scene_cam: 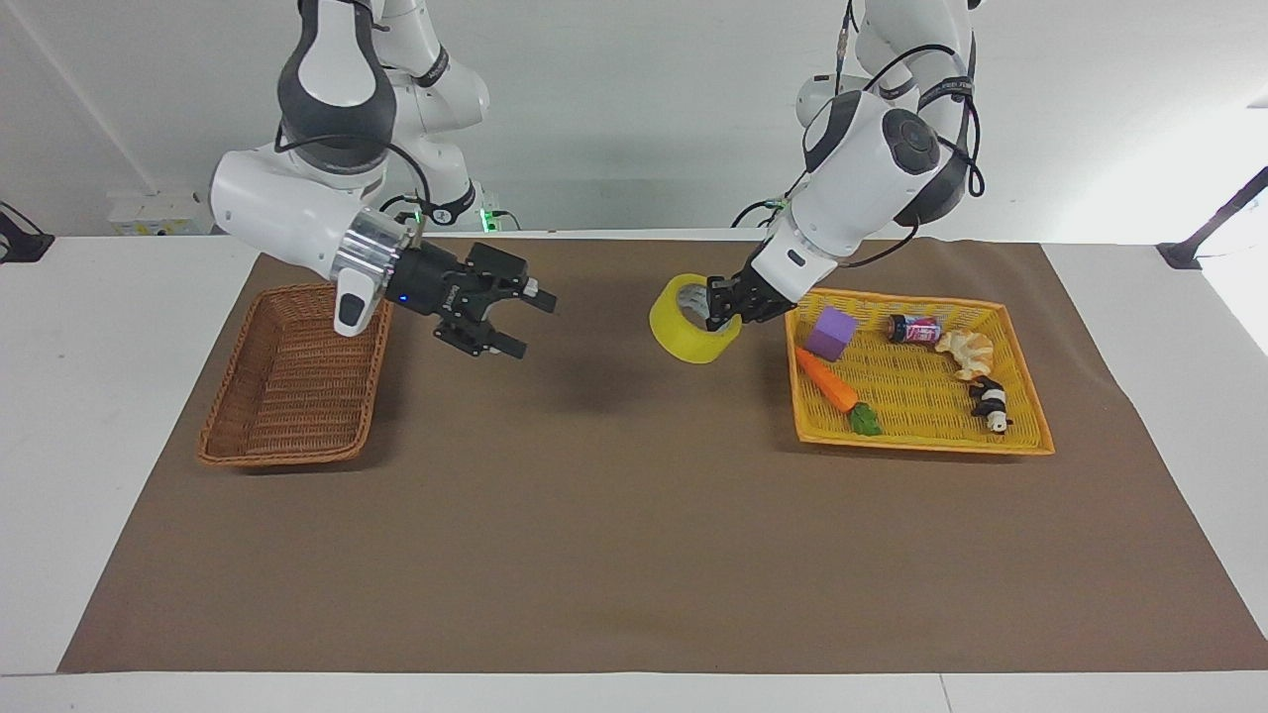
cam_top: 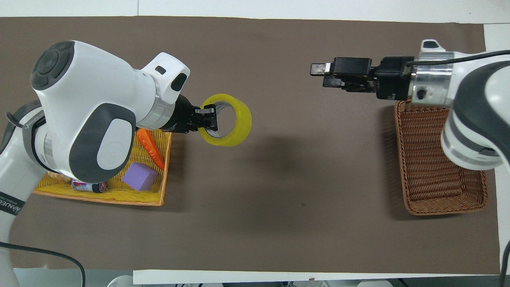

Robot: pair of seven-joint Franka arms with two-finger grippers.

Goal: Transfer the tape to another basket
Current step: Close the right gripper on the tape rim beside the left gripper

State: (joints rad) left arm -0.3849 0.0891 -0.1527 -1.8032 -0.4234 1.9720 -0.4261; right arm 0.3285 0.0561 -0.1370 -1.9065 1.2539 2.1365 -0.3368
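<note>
Bare mat (scene_cam: 594, 495) between the two baskets

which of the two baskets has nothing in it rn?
The dark brown wicker basket at the right arm's end of the table: only bare weave shows inside it. The yellow-orange basket holds a purple cube, a carrot and other small items.

In the overhead view, the big white shell of the left arm (cam_top: 91, 115) covers most of the bright yellow-orange woven basket (cam_top: 119, 197); only the basket's end toward the right arm and its long lower side show. The small red-labelled can (cam_top: 85, 185) in that basket peeks out half-hidden under the arm. The right arm's white elbow (cam_top: 474, 119) hides part of the dark brown wicker basket (cam_top: 438, 199) and is cut by the picture's edge. The can's label (scene_cam: 916, 329) is too small to read.
</note>
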